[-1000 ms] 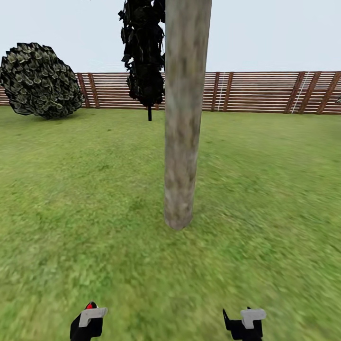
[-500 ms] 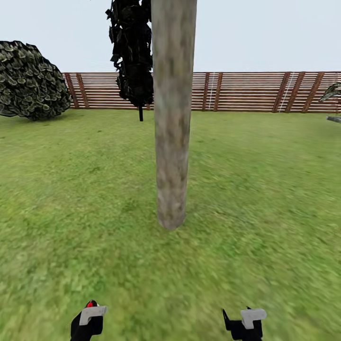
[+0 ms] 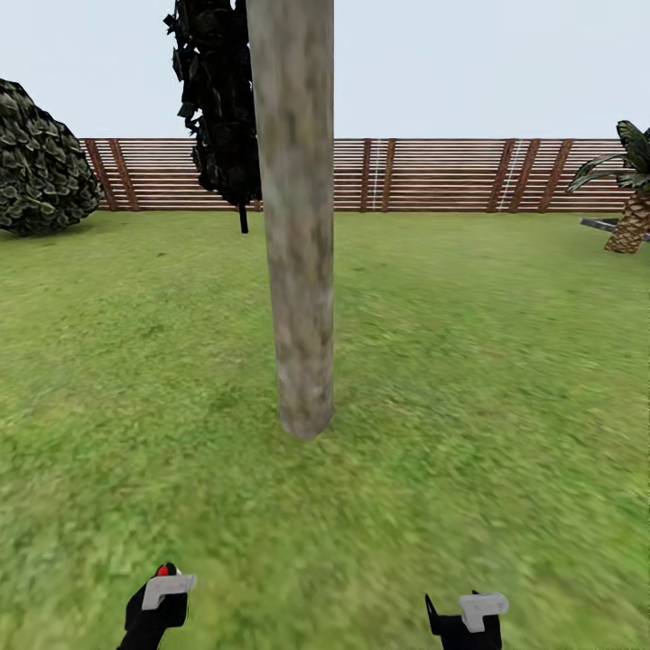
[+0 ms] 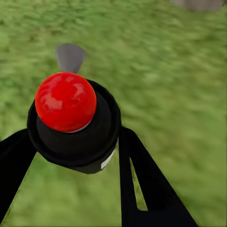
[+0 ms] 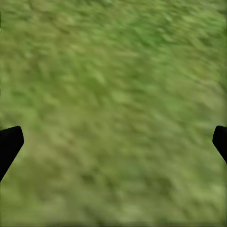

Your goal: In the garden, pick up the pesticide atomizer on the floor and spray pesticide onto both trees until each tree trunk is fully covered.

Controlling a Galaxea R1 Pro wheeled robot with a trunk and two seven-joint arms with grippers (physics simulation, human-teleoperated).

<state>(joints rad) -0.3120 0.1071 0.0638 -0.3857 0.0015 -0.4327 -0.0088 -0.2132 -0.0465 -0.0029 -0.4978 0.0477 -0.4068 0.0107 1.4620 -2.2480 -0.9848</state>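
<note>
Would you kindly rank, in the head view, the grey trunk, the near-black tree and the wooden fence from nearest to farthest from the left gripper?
From the left gripper:
1. Grey trunk, ahead, slightly right.
2. Near-black tree, beyond the trunk.
3. Wooden fence, along the lawn's far edge.

Left gripper (image 3: 155, 603): matte black body with a pale grey, flat rectangular plate on top; the wrist view shows long black tapering fingers (image 4: 142, 182). Right gripper (image 3: 467, 619): same black housing, same grey plate, black fingertips (image 5: 9, 144) at 3 and 9 o'clock.
</note>
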